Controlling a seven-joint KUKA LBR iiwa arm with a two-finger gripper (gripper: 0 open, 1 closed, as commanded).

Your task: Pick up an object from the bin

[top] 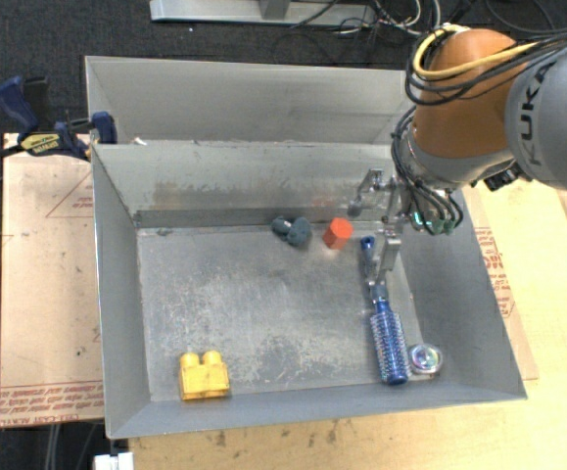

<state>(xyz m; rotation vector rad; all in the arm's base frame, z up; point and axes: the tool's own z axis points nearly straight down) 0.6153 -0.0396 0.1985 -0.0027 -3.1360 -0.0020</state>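
gripper (377, 225) at 2 o'clock in the grey metal bin (117, 262), fingers apart, nothing held. small orange plastic cube (338, 233) lies at its 9 o'clock, blue bristled brush (389, 341) towards 6. we'd centre over one thing and descend straight.

brick (204, 376) front-left corner | lump (293, 230) just left of cube (338, 233), rear middle | disc (425, 359) just right of brush (388, 336), front-right

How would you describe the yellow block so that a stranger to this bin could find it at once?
Look at the grey bin and go to its lower left corner. A yellow block with two studs lies there alone. It is the only yellow thing; the blue brush and orange cube lie toward the right.
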